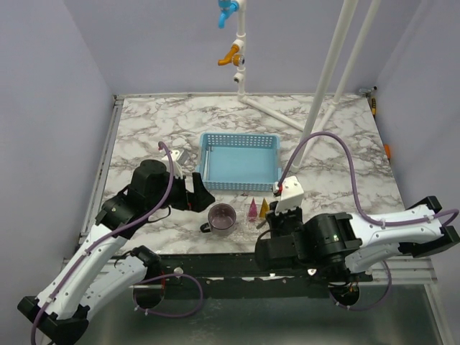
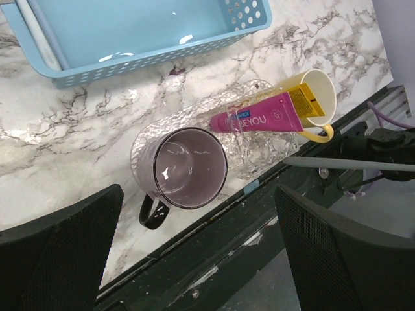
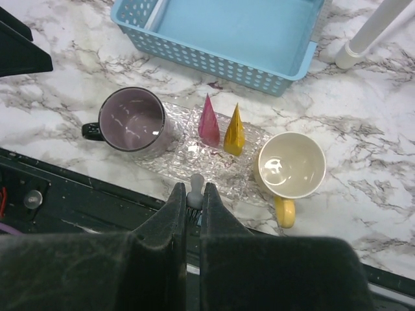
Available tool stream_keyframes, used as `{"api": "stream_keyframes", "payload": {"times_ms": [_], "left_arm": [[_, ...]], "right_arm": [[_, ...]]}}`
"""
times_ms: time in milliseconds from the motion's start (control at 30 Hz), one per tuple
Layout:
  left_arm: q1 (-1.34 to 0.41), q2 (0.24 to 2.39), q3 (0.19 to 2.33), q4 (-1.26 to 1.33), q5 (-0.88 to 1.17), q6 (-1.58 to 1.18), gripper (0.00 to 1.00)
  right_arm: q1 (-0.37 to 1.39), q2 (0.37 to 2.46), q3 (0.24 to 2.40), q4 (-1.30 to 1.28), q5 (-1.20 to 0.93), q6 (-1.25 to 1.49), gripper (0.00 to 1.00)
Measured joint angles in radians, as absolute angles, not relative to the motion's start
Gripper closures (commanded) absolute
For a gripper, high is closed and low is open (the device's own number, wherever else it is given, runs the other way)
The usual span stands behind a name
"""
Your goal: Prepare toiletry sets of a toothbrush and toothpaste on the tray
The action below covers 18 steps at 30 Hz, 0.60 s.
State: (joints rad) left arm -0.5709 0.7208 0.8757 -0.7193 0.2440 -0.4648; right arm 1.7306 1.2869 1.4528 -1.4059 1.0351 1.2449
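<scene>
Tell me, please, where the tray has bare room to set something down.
The near strip of the tray, in front of the pink tube and yellow tube, between the purple mug and yellow mug, is bare. The mugs crowd both ends.

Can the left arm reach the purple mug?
Probably yes. The left gripper is open, and the mug stands right ahead of it, with nothing between them.

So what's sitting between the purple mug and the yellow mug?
A pink toothpaste tube and a yellow toothpaste tube sit side by side on the clear tray there, plainest in the right wrist view.
</scene>
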Motion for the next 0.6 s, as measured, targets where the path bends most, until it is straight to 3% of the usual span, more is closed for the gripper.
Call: {"api": "stream_keyframes", "payload": {"times_ms": [600], "left_arm": [[-0.555, 0.763, 0.857, -0.661, 0.283, -0.472, 0.01]], "right_arm": [[1.667, 1.225, 1.325, -1.4, 1.032, 1.259, 1.0]]}}
